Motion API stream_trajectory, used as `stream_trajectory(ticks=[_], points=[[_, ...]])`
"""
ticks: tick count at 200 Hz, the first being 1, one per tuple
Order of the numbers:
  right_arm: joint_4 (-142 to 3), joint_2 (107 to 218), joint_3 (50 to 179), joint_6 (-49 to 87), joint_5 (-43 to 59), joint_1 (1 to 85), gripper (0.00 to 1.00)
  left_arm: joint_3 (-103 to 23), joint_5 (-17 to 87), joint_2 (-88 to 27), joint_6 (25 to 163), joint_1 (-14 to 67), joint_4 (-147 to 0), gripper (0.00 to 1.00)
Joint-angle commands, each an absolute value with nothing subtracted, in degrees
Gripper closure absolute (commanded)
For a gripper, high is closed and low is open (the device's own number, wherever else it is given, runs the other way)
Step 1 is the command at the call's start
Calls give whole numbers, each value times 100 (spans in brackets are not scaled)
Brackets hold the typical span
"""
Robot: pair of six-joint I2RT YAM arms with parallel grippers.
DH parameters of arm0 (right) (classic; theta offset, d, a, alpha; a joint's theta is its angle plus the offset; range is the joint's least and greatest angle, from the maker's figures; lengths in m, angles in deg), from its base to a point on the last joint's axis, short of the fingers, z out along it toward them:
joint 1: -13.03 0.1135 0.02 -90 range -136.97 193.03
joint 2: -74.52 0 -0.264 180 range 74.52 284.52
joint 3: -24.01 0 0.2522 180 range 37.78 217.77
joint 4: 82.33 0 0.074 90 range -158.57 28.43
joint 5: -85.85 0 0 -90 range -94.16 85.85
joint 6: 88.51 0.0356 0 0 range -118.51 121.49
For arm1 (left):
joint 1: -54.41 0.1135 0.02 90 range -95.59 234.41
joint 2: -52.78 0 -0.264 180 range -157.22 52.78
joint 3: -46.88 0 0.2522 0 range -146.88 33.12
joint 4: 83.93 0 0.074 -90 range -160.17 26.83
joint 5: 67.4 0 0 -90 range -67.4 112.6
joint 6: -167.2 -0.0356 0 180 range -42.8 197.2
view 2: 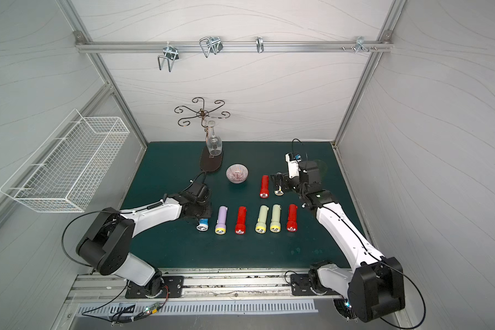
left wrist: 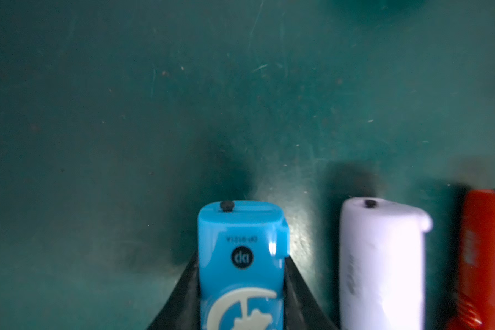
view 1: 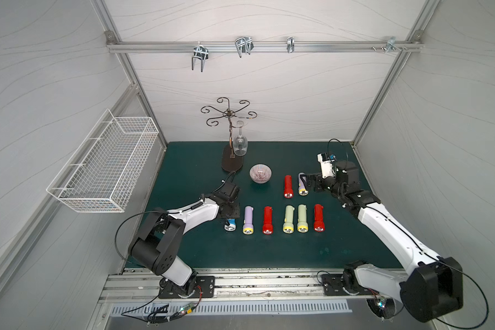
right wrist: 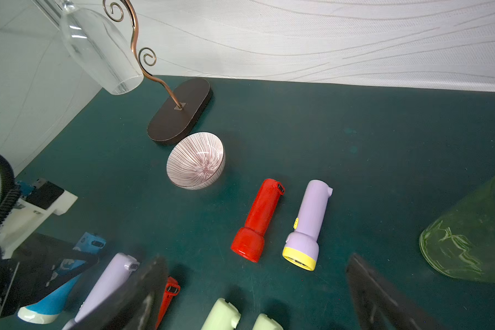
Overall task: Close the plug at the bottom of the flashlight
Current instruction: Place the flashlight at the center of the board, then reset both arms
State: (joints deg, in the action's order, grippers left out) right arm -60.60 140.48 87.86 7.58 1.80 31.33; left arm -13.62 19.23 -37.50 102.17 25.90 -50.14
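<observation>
**A:** Where did the blue flashlight lie in both top views?

**B:** On the green mat, at the left end of the near row. Its long axis ran front to back, lens toward the arm bases. The left gripper hid its tail. The right gripper hung over a lilac flashlight.

**A:** And the left wrist view?

**B:** Dark fingers were clamped on both sides of the body. The tail end carried a small black nub, a round black logo and a cream moon. The lens was cut off.

**A:** The right wrist view?

**B:** Only the white-rimmed lens end and a bit of tail showed. The right gripper's blurred fingers stood wide apart. A greenish glassy shape was hard to make out.
</observation>
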Motion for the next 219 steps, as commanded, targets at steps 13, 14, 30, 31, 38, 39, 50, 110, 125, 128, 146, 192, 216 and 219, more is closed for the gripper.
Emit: stream_trajectory(ticks=[13, 14, 30, 31, 38, 39, 50, 110, 125, 128, 146, 192, 216, 219], points=[[-6215, 13917, 8753, 705, 43, 3165, 1, -1544, 1932, -4066, 10313, 2603, -5196, 97], [-6215, 13919, 8752, 704, 42, 3165, 1, -1546, 1934, -4070, 10317, 2603, -5201, 96], [-6222, 13933, 8754, 698, 9, 3162, 1, -1558, 1991, -4153, 10330, 2603, -5198, 89], [-6227, 13936, 8749, 696, 8, 3164, 1, -1562, 1994, -4157, 10330, 2603, -5198, 88], [-6285, 13947, 8721, 706, -55, 3169, 1, -1566, 2003, -4174, 10327, 2603, -5169, 76], [-6298, 13947, 8715, 709, -64, 3167, 1, -1566, 2004, -4176, 10325, 2603, -5170, 74], [-6510, 13976, 8600, 796, -283, 3168, 1, -1566, 2044, -4179, 10322, 2604, -5129, 62], [-7870, 13986, 7427, 840, -1702, 3156, 1, -1523, 1804, -3594, 10243, 2603, -4814, 1], [-8017, 13981, 7286, 768, -2061, 3106, 1, -1682, 1633, -3345, 10090, 2619, -4580, 1], [-8010, 13989, 7281, 735, -2097, 3088, 1, -1726, 1600, -3289, 10047, 2632, -4522, 1], [-7833, 14110, 7313, 644, -2380, 3030, 1, -1985, 1483, -2911, 9806, 2826, -4258, 1], [-8671, 14623, 6778, 74, -2582, 2985, 1, -2156, 1375, -1862, 8850, 3772, -4524, 1], [-9682, 14861, 6339, -33, -2313, 2814, 1, -1499, 1188, -1489, 8156, 4183, -5582, 1], [-9826, 14888, 6274, -23, -2261, 2770, 1, -1338, 1188, -1455, 8151, 4243, -5750, 1]])
